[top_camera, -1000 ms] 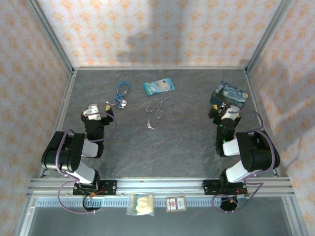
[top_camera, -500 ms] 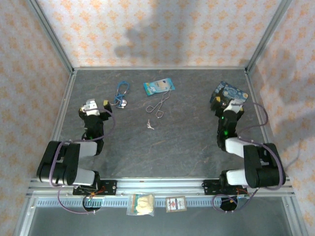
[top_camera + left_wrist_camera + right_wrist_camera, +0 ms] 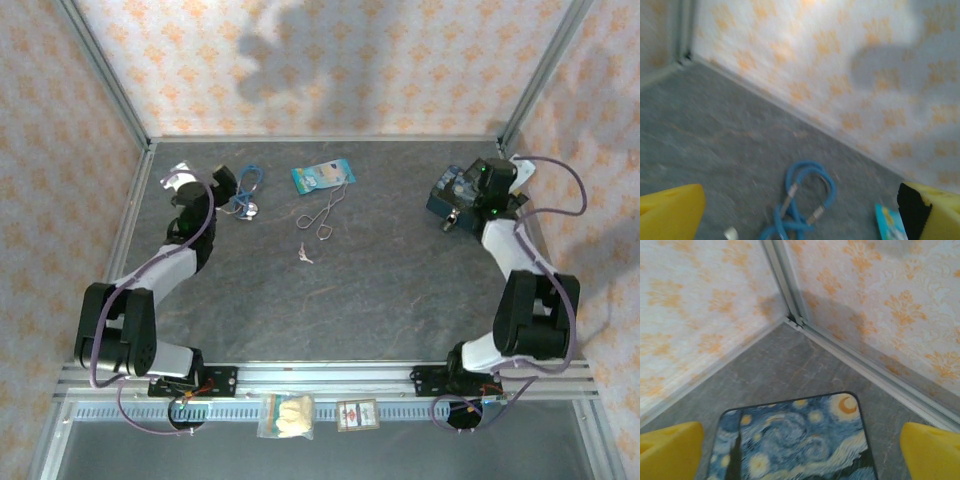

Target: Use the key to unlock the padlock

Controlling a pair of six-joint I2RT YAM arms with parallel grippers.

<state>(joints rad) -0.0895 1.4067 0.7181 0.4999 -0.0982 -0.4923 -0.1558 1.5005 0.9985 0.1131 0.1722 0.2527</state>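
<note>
Arms reached farther out, left arm (image 3: 170,262) by stethoscope (image 3: 247,190), right arm (image 3: 510,245) above tin (image 3: 800,440), jaws wide.

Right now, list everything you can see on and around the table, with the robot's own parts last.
stethoscope: one, blue, far left of the table
flat packet: one, light blue, far centre
forceps: one, silver, just nearer than the packet
key: one, pale, tiny, table centre
painted tin: one, blue with yellow swirls, far right
small bags: two, pale, below the front rail
left gripper: one, yellow fingers, open, by the stethoscope
right gripper: one, yellow fingers, open, over the tin
</note>
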